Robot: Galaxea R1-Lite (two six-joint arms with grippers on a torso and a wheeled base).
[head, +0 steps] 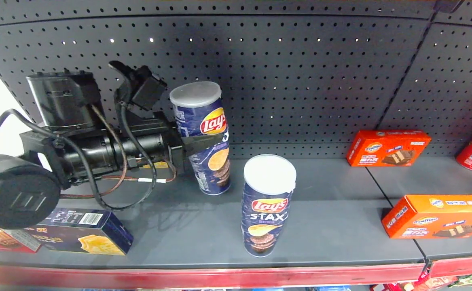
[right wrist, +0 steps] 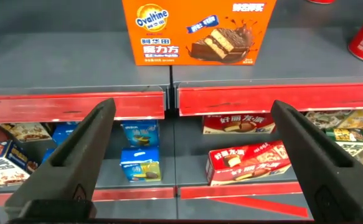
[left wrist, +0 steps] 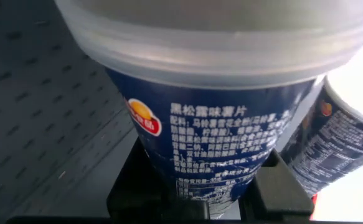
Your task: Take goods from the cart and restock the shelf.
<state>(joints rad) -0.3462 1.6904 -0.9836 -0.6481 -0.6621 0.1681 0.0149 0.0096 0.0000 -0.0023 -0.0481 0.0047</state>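
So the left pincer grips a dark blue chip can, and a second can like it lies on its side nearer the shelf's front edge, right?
Not quite. The second can stands upright, lid up, as the head view shows. The rest holds: the left pincer grips a dark blue chip can, and the second one is nearer the shelf front edge.

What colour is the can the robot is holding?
The chip can is dark blue, clearest in the head view.

Head above shelf [head: 341, 210], wrists facing it, left closest
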